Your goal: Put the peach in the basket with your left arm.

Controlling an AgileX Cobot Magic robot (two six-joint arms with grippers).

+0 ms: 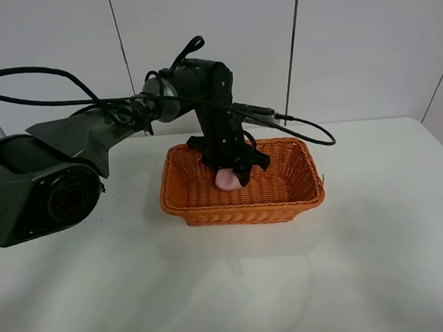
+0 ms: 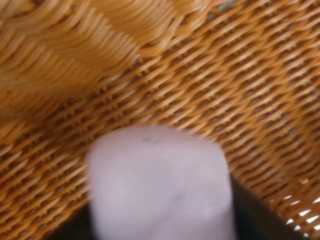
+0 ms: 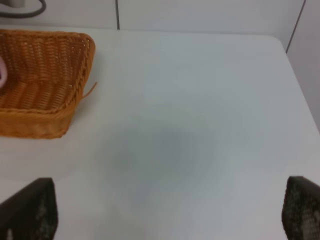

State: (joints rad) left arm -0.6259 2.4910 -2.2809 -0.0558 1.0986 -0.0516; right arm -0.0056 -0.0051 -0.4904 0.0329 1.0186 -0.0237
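The pale pink peach (image 1: 226,180) sits low inside the orange wicker basket (image 1: 240,207), at its middle. My left gripper (image 1: 233,173) reaches down into the basket and is shut on the peach, with black fingers on both sides of it. In the left wrist view the peach (image 2: 160,185) fills the foreground just above the basket's woven floor (image 2: 225,75), with dark fingers (image 2: 257,220) at its sides. In the right wrist view the basket (image 3: 50,117) lies far off, with a sliver of the peach (image 3: 1,75) at the frame edge. My right gripper (image 3: 166,207) is open and empty over bare table.
The basket stands on a white table (image 1: 215,288) near the back wall. The left arm's black cables (image 1: 302,126) loop over the basket's far rim. The right arm does not show in the exterior high view.
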